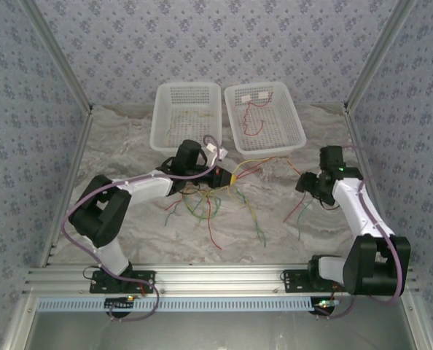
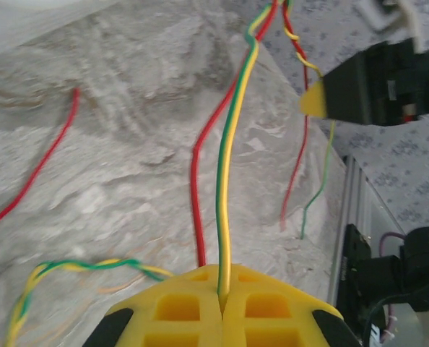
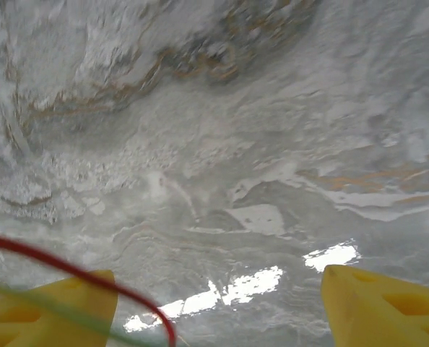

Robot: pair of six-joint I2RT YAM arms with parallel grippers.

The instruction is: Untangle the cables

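Left wrist view: the left gripper point(image 2: 222, 289) is clamped tight on a green-and-yellow cable point(image 2: 225, 181). The rest of the cables point(image 1: 213, 200) sprawl in the middle of the surface point(image 1: 125, 142), at 6 o'clock of the white baskets point(image 1: 158, 124). The right gripper point(image 3: 218, 303) gapes wide and grips nothing, though a red cable point(image 3: 70, 269) lies across one finger. Pulling now may drag the whole bunch and tighten the tangle, and the draped red strand could snag.

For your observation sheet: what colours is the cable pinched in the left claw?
The cable is green and yellow; the left wrist view shows it best.
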